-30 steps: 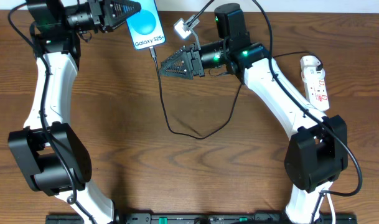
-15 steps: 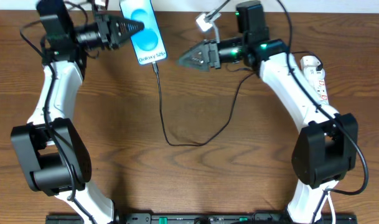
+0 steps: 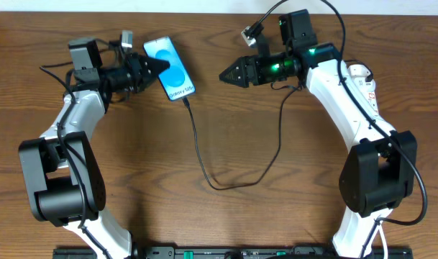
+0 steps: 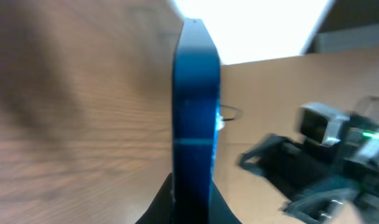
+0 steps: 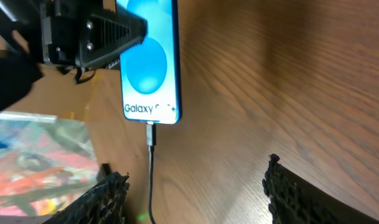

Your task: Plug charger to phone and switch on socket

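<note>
The phone [image 3: 172, 67] has a light blue screen facing up at the back left of the table. My left gripper [image 3: 151, 67] is shut on its left edge. In the left wrist view the phone [image 4: 196, 112] stands edge-on between the jaws [image 4: 192, 208]. The charger cable [image 3: 198, 147] is plugged into the phone's lower end [image 5: 150, 133] and loops across the table toward the right arm; its white adapter is hidden. My right gripper [image 3: 226, 74] is open and empty, to the right of the phone [image 5: 149, 62], fingers wide [image 5: 195, 177]. The socket [image 3: 361, 74] lies at the back right, partly under my right arm.
The cable's loop [image 3: 229, 185] lies on the wooden table [image 3: 147, 158] mid-way between the arms. The left gripper [image 5: 96, 37] shows in the right wrist view beside the phone. The table's back edge runs just behind both grippers.
The left gripper has brought the phone down from the back edge and turned it. The right gripper has drawn back to the right, away from the plugged-in connector. The cable loop shifted.
</note>
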{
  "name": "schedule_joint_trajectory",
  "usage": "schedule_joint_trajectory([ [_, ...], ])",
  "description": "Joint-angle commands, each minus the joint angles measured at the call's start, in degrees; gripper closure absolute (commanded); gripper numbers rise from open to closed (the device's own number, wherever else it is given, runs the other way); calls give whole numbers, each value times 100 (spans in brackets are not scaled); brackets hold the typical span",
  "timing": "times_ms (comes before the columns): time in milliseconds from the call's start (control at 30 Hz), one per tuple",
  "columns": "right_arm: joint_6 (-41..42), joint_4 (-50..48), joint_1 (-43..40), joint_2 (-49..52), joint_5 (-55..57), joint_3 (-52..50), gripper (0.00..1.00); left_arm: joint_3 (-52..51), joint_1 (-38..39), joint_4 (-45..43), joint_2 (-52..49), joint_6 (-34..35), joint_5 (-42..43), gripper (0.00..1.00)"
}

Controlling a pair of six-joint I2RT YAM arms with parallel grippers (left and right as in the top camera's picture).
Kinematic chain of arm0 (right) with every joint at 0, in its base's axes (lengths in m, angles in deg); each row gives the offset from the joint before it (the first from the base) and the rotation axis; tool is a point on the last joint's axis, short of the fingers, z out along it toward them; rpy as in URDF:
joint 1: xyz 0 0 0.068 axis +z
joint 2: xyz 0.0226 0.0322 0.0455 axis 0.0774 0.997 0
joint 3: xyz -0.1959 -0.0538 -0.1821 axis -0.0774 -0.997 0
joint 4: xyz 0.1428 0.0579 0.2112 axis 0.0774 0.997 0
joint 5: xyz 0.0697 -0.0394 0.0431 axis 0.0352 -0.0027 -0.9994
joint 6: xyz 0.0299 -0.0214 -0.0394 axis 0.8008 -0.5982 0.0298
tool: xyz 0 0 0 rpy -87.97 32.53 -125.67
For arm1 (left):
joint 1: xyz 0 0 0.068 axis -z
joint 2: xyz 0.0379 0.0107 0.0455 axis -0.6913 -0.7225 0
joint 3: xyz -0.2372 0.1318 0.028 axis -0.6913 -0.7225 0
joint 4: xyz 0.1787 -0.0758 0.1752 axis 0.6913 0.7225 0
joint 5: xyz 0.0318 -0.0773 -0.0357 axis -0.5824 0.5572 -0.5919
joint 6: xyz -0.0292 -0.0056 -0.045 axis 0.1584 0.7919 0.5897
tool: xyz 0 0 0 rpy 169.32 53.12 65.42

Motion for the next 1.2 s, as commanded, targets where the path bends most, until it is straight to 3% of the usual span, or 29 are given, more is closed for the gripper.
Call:
schedule_joint_trajectory([
  [0,-192,109,109,-92,483,39,30,-33,-15,686,103,-1209,-802,93],
  [133,-254,212,168,-92,680,39,30,-35,-15,1401,103,-1716,-1445,93],
  [367,-282,398,289,-92,1060,39,31,-151,-7,1803,83,-1904,-2063,93],
  [1167,-295,503,409,-92,1276,37,31,-190,55,2028,-841,-1845,-2076,93],
])
